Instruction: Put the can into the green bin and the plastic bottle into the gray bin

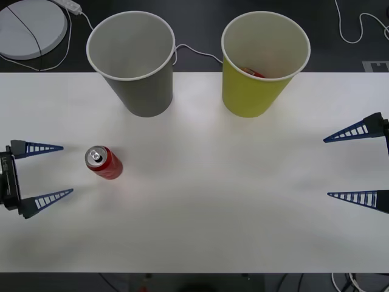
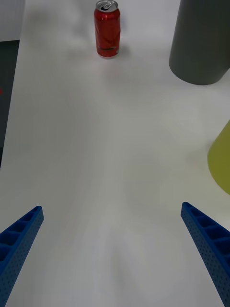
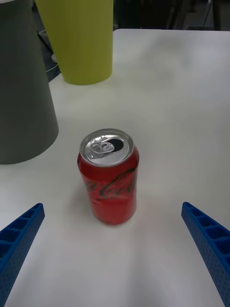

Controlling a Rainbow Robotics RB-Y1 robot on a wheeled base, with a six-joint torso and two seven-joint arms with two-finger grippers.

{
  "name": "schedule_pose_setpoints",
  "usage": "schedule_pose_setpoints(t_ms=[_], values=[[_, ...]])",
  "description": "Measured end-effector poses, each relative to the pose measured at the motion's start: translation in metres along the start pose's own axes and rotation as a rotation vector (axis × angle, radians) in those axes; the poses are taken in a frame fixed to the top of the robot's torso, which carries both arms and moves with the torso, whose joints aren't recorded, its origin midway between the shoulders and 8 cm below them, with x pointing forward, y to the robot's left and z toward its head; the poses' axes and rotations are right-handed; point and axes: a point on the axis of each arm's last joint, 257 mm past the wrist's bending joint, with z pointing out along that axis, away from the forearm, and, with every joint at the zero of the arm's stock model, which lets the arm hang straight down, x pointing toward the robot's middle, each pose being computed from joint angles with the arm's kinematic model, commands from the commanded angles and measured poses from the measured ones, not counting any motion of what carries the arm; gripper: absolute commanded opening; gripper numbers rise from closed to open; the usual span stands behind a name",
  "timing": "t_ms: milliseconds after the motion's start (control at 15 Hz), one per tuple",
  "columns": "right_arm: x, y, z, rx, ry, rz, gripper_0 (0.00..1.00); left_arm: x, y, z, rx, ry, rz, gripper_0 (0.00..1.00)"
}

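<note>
Left gripper (image 1: pixel 58 171) at the table's (image 1: pixel 243 207) 9 o'clock edge, fingers spread wide, holding nothing, tips aimed toward 3 o'clock. Just past those tips, at 3 o'clock from the gripper: can (image 1: pixel 104 163), upright on the white tabletop, silver top and pull tab up, not touched by either finger. Seen from the left wrist, can (image 3: pixel 109 176) centred ahead of the two blue fingers (image 3: pixel 19 240), with clear gaps on both sides.

At 12 o'clock to 1 o'clock from the can, near the far edge: gray bin (image 1: pixel 134 61), upright, white inside. Further right, beside it but apart: green bin (image 1: pixel 262 64), upright, a bit of something red (image 1: pixel 255 72) low inside against its wall; hard to tell what.

Right gripper (image 1: pixel 331 166) at the table's 3 o'clock edge, fingers likewise wide apart and empty, tips aimed toward 9 o'clock, well apart from the can. From the right wrist, can (image 2: pixel 107 29) far across the table, gray bin (image 2: pixel 201 43) and a slice of green bin (image 2: pixel 221 160) off to one side.
</note>
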Motion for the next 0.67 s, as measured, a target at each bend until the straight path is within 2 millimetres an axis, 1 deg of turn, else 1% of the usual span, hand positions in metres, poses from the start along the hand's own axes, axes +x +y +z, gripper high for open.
schedule_pose_setpoints(t_ms=[400, 667], values=[[0.0, 0.0, 0.0, 0.0, 0.0, 0.0, 1.0, 0.024, -0.004, 0.019, -0.087, -0.042, -0.042, 1.0], [0.0, 0.0, 0.0, 0.0, 0.0, 0.0, 1.0, 0.03, -0.002, 0.03, -0.117, -0.067, -0.063, 1.0]])
